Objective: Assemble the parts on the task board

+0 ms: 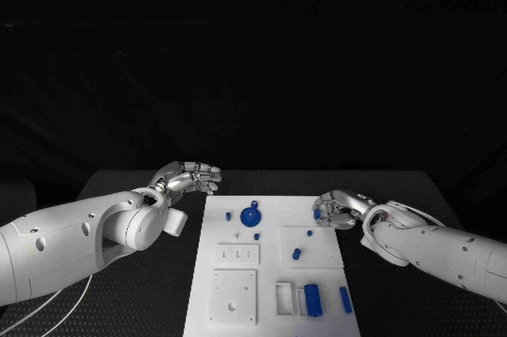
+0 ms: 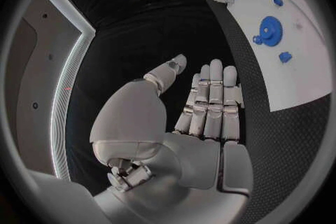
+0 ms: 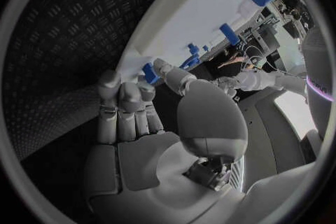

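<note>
On the black table [image 1: 138,293], my right hand [image 1: 340,209] pinches a blue part [image 1: 316,214] beside the task board [image 1: 269,308]; it may slip. My left hand [image 1: 190,178] is empty, fingers apart.

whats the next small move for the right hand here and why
Probably close the fingers on the small blue part at the task board's right edge and lift it. The right hand sits right at that part, fingertips touching or nearly so, though a firm grip isn't clear. The left hand holds nothing, off the board.
</note>
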